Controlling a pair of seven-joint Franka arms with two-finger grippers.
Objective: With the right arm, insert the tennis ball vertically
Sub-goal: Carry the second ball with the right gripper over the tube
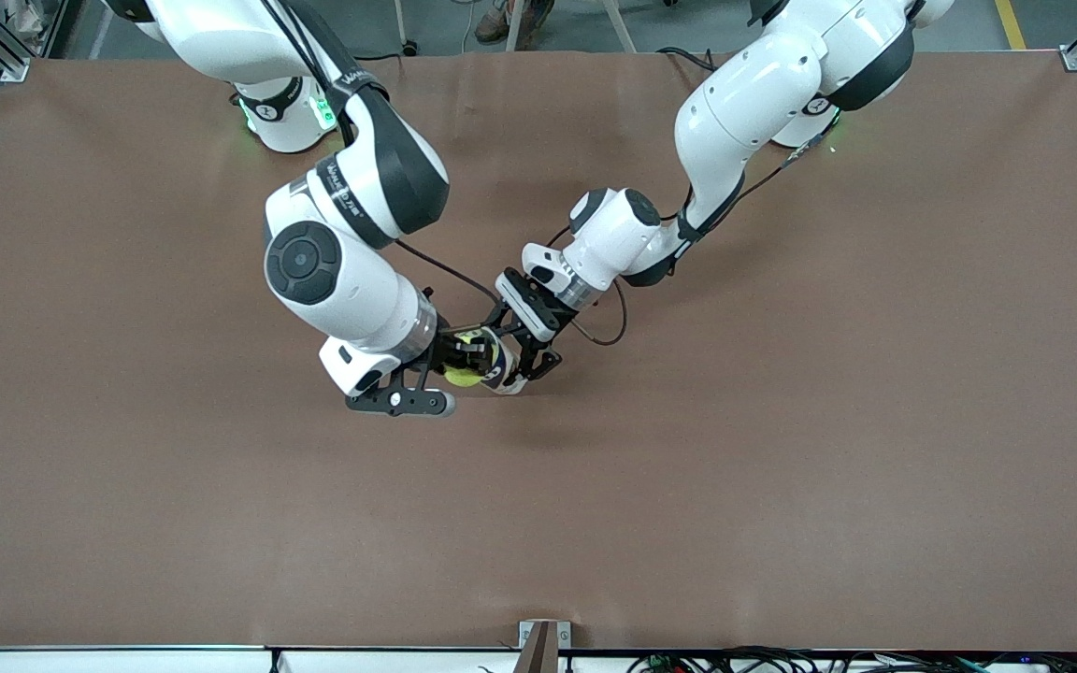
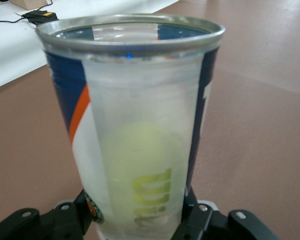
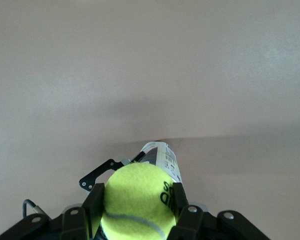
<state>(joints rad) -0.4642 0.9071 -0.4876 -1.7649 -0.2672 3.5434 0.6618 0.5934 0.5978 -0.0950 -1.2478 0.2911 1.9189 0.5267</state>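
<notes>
Right gripper [image 3: 137,212] clamped on tennis ball [image 3: 138,200], poised over the open tennis-ball can [image 2: 135,135] mid-table. Left gripper [image 2: 135,225] clamped on the can's base, holding it tilted. One ball, I think, already inside. Next: centre over rim, lower, release.

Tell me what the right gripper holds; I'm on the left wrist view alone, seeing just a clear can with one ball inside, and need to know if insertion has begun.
Observer: The right gripper is shut on a tennis ball.
Operator: Where is it relative to the can?
Observer: In the front view, that ball sits right at the can, which the left gripper holds above the table.
Operator: Is it inside yet?
Observer: Can't tell; the right wrist view shows the ball still between the pads, hiding most of the can.
</notes>
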